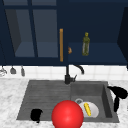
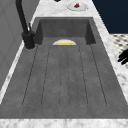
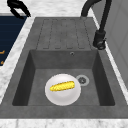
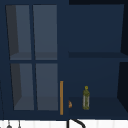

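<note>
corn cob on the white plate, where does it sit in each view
Front view: corn cob lies on the plate in the basin, lower right, beside the red ball.
Left side view: a yellow strip at the basin's near edge, upper middle.
Right side view: lying crosswise on the plate, lower middle.
Upper view: not in it.
Shared landmark: the black faucet.

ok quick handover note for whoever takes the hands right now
Left hand: in the air at the front edge of the drainboard, nothing near it.
Right hand: open, fingers hanging down over the sink's right rim, holding nothing.
Things: corn cob lies on the white plate in the basin, beside the drain. A red ball shows low in the front view, in front of the plate. Green bottle stands on the open cabinet shelf.
Neither hand touches the plate, the corn or the bottle.
</note>
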Action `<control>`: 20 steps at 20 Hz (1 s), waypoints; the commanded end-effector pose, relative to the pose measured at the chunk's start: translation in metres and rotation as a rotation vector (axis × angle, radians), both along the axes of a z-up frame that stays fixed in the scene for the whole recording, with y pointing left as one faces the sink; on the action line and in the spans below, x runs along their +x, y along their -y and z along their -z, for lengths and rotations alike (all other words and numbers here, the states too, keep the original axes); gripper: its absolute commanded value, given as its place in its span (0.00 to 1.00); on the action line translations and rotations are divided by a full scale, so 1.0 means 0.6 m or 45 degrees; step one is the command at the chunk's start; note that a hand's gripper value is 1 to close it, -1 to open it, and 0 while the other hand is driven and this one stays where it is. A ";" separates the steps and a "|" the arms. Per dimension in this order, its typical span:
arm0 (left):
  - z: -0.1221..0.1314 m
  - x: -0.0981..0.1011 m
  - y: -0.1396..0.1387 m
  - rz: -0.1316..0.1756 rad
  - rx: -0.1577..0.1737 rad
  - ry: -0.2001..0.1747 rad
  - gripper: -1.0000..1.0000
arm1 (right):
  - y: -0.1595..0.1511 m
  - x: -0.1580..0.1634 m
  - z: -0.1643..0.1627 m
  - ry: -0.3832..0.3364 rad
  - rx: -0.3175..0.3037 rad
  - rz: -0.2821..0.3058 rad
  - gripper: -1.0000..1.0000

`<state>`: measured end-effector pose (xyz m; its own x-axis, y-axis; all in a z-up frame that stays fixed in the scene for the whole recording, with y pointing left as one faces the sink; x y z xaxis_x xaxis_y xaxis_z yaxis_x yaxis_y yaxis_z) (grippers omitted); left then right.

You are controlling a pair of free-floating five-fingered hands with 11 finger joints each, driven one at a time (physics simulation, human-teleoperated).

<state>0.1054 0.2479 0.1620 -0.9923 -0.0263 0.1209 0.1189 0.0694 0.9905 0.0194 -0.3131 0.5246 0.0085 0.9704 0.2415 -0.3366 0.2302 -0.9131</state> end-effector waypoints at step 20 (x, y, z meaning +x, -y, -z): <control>0.000 0.000 0.000 0.000 0.000 0.000 0.50 | -0.012 0.027 0.082 -0.084 -0.050 0.182 0.00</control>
